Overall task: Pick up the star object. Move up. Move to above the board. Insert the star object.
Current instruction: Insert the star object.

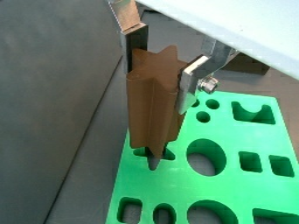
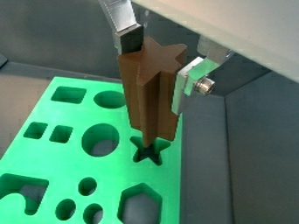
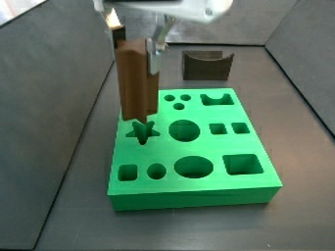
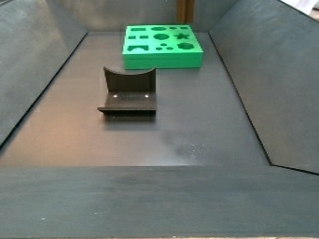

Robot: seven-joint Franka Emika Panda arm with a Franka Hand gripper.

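Observation:
My gripper (image 1: 163,66) is shut on the star object (image 1: 152,105), a tall brown ridged column, and holds it upright by its top. The silver fingers (image 1: 194,79) press on opposite sides of it. It also shows in a wrist view (image 2: 149,92) and in a side view (image 3: 133,78), where the gripper (image 3: 135,34) is above it. The column hangs over the green board (image 3: 216,176), with its lower end right at the star cut-out (image 3: 141,130) near the board's edge. I cannot tell whether the end has entered the cut-out. In the side view with the board (image 4: 140,58) far off, only the column's lower part shows, at the top edge.
The dark grey fixture (image 3: 206,65) with a curved notch stands behind the board, and shows mid-floor in a side view (image 4: 129,93). Dark walls slope up around the floor. The board has several other cut-outs, among them a large circle (image 3: 183,128) and a square (image 3: 244,164).

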